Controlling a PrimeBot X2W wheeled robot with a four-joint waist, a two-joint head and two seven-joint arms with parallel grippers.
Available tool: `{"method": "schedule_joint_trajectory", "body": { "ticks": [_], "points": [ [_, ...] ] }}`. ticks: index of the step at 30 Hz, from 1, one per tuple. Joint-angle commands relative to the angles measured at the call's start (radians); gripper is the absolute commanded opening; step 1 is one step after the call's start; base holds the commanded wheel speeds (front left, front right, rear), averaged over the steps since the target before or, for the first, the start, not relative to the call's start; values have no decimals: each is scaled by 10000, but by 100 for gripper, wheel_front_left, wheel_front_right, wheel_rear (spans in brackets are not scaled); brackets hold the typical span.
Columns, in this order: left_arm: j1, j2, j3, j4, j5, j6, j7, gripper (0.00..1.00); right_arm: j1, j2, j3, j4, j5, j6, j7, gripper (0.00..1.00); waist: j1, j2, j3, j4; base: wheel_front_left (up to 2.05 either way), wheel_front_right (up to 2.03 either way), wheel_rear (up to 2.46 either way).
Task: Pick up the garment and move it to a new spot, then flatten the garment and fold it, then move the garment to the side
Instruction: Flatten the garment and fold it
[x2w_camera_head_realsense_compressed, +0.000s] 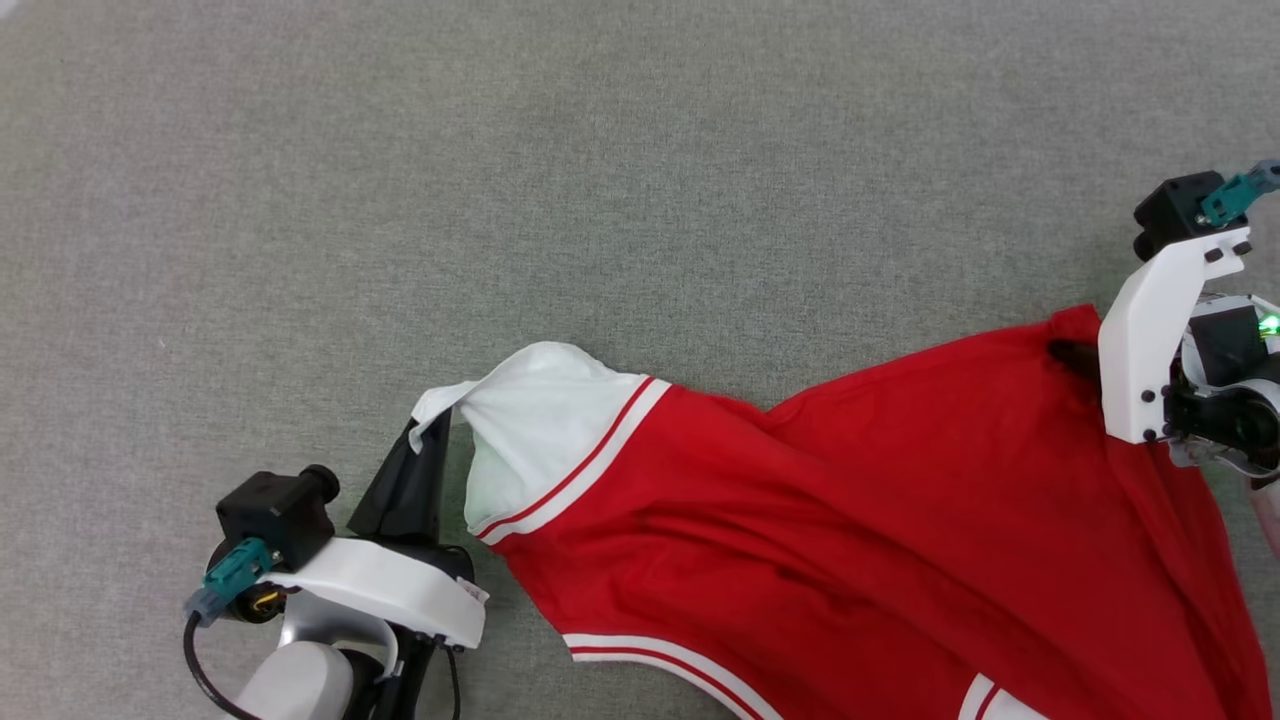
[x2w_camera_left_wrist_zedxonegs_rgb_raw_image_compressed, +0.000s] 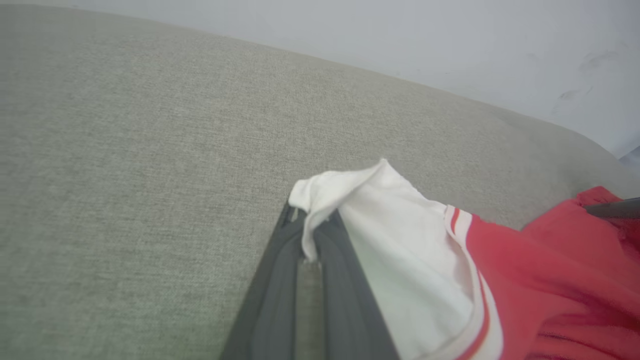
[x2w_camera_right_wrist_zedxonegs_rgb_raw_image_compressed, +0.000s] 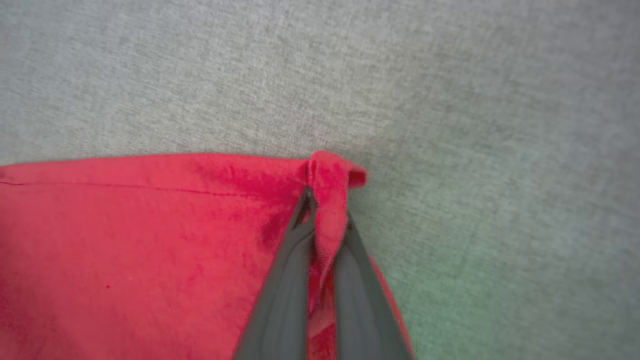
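With my left gripper (x2w_camera_head_realsense_compressed: 432, 422) clamped tight on the white sleeve of the shirt (x2w_camera_head_realsense_compressed: 850, 520) and my right gripper (x2w_camera_right_wrist_zedxonegs_rgb_raw_image_compressed: 324, 200) clamped on its red corner, it lies slack on the grey surface (x2w_camera_head_realsense_compressed: 600, 150), so I should draw both ends apart evenly and low.

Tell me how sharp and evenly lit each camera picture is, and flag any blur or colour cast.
Head view: sharp, evenly lit, only soft shadows, garment crisp. Left wrist view: soft focus, fingers blurred, the far edge of the surface looks bowed, likely by the wide lens. Right wrist view: blurriest, red cloth smeared, greenish tint on the surface at lower right.
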Motion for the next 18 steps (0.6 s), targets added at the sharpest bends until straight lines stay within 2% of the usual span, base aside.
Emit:
{"method": "schedule_joint_trajectory", "body": {
  "ticks": [1,9,18],
  "points": [
    [-79,3,71,71,-55,-16,-104,0,422,119,363,455,159,-6,40,0,0,0,-152,-54,0,0,0],
    [-516,312,451,142,-172,41,-61,0,-399,-219,-45,1,222,-10,-1042,0,0,0,-929,-428,0,0,0],
    [-2559,1039,1018,802,-454,-354,742,0,-1062,504,-797,194,-665,-9,-2440,0,0,0,-1752,-1243,0,0,0]
  ]
}}
